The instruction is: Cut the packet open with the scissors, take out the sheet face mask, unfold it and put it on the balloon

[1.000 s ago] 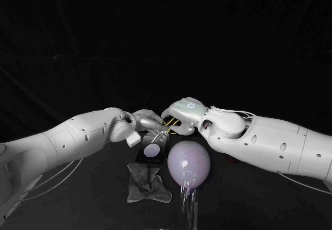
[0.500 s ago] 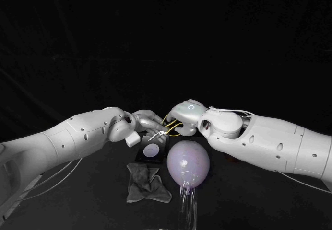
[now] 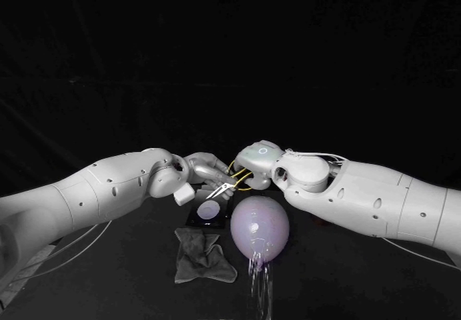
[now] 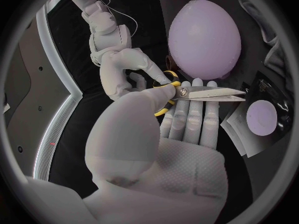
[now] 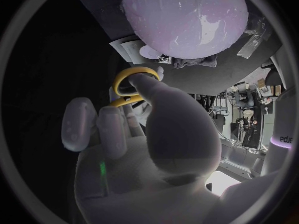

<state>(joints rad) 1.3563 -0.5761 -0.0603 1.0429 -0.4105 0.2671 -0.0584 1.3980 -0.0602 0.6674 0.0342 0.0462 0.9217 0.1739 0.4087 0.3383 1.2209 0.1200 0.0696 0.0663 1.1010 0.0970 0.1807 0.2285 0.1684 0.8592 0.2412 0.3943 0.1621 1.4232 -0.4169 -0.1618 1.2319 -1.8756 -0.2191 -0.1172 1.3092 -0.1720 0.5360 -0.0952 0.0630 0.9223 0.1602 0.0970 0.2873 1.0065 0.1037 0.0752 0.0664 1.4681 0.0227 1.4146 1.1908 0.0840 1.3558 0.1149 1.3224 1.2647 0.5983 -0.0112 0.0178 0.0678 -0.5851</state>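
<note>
Presently the right hand [image 3: 258, 159] grips the scissors [image 4: 209, 92] by their yellow loops, blades near the packet [image 3: 210, 210], which lies just beside the balloon [image 3: 259, 227]. The left hand [image 4: 187, 129] pinches the scissors between its thumb and fingers. Thin, slick and floppy by its look, the packet wants pinching at one edge.

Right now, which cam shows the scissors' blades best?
Left wrist view: the scissors lie side-on, blades plain, tips toward the packet. Head view shows them small, by the packet. Right wrist view shows yellow handles; the right hand hides the blades.
</note>
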